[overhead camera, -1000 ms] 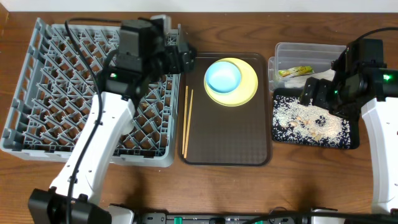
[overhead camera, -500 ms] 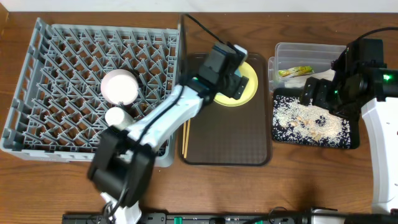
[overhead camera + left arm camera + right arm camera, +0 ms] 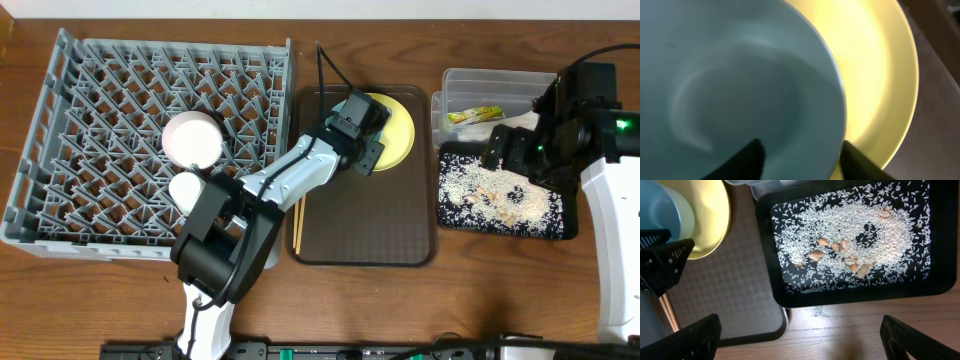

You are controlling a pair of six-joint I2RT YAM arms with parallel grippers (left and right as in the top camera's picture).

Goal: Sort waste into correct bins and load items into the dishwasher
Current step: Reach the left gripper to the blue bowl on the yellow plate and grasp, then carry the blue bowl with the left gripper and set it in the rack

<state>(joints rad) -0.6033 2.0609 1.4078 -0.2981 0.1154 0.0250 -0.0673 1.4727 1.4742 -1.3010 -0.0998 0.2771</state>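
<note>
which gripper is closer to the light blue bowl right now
Left. The left gripper is at the light blue bowl, fingers straddling its rim; the right gripper hangs over the black tray, well away.

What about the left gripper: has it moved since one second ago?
Yes. The left gripper went right, from above the rack to over the plate.

The brown tray (image 3: 370, 222) lies bare in front, chopsticks (image 3: 296, 225) lining its left edge.
</note>
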